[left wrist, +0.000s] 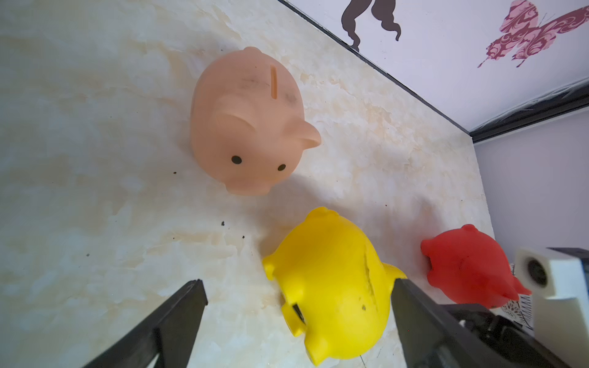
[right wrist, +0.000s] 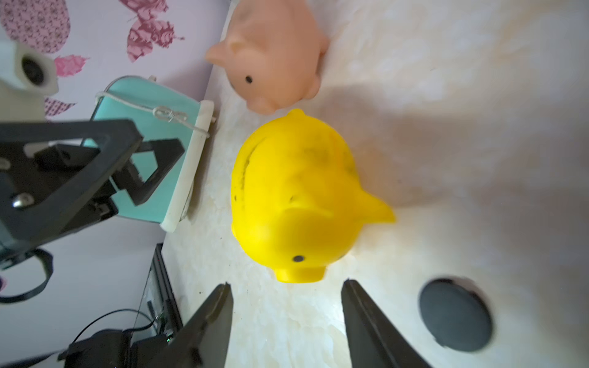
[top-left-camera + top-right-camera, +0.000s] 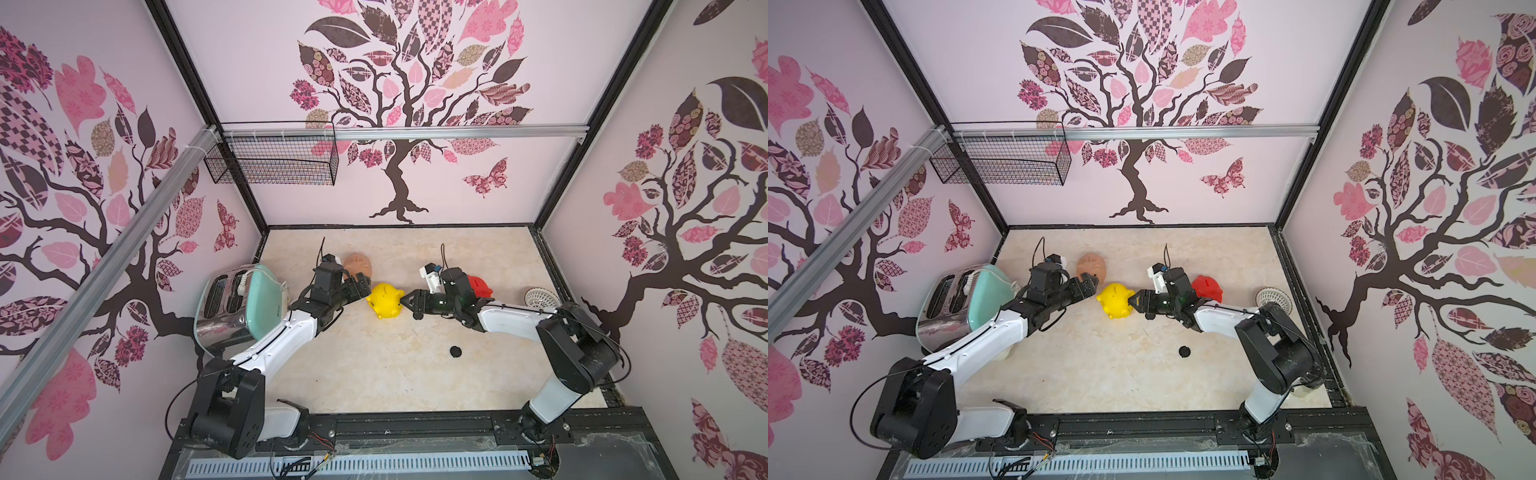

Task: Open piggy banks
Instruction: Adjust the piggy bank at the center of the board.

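you see left gripper (image 3: 362, 288) jaws wide beside glossy yellow plastic piggy bank (image 3: 385, 300) | right gripper (image 2: 287, 286) jaws apart, empty

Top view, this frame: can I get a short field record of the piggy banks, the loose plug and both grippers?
yellow piggy bank: mid-table, held by neither arm
left gripper: open, at the yellow pig's side, not clamping it
right gripper: open, empty, facing its snout
peach piggy bank: upright, beyond the left gripper
red piggy bank: partly hidden behind the right wrist
black plug: loose on the table; which pig it fits is unclear
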You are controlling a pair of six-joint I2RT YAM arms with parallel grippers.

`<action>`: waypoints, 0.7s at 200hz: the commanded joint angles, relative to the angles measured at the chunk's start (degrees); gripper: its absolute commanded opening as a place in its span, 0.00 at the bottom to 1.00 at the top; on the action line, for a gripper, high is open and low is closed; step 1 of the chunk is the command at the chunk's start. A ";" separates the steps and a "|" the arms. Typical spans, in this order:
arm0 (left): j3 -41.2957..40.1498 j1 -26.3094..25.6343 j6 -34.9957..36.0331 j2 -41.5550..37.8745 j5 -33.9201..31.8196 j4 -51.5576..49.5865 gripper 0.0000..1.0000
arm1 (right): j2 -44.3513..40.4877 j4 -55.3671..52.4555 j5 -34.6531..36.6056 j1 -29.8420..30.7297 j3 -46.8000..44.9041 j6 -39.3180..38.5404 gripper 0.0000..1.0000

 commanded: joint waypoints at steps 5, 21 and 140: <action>0.51 -5.91 0.96 -0.20 -3.21 -2.54 0.97 | -3.37 -3.45 13.35 -2.83 0.35 -2.58 0.57; 1.38 -7.55 0.86 1.53 -5.15 -4.02 0.97 | -1.57 -4.11 9.38 -3.74 1.56 -2.13 0.58; 7.28 -6.78 5.60 16.37 0.36 -0.09 0.94 | 8.92 1.47 -6.37 -3.42 3.97 0.51 0.62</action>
